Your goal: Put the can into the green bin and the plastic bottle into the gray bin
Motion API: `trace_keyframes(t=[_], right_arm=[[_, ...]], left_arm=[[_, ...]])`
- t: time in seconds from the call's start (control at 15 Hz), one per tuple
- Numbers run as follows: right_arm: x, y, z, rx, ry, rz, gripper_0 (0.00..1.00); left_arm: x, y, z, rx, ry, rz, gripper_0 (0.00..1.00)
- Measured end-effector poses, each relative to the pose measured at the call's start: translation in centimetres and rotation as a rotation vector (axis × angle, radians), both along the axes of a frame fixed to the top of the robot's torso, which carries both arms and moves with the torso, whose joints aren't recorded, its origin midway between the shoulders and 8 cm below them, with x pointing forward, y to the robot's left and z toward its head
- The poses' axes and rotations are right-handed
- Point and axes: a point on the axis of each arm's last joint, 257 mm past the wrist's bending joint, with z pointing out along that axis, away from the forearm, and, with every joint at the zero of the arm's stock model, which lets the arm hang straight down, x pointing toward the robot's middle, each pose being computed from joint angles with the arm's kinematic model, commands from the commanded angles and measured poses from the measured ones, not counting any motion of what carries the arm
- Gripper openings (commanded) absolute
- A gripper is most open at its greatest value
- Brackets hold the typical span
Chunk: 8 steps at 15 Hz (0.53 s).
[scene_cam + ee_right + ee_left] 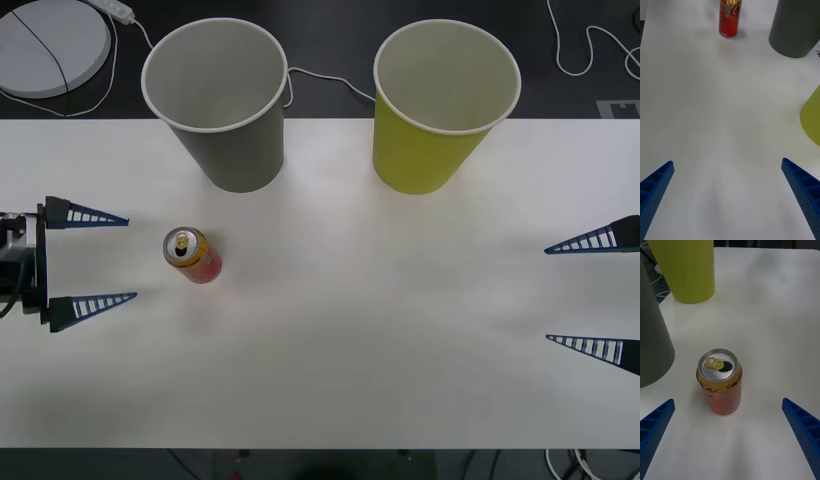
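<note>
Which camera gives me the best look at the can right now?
The left wrist view: the can stands upright close ahead of the open left gripper, its top and opened tab plain. The front view shows it small from above; the right wrist view shows it far off, top cut off.

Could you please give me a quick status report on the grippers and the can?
Left gripper open, jaws facing the can; right gripper open, idle at the table's right edge. Can upright, untouched, nearer the gray bin than the green bin. Nothing in the way.
</note>
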Motion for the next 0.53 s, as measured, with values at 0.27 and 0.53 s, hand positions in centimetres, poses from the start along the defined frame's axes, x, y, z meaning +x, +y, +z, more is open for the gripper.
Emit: trace_keyframes(t=[0.27, 0.53], right_arm=[[0.0, 0.0, 0.0, 0.000, 0.000, 0.000, 1.00], [0.0, 0.0, 0.0, 0.000, 0.000, 0.000, 1.00]], left_arm=[[0.7, -0.1, -2.1, -0.079, -0.011, 0.009, 1.00], [1.6, -0.1, -3.4, -0.136, -0.022, 0.018, 1.00]])
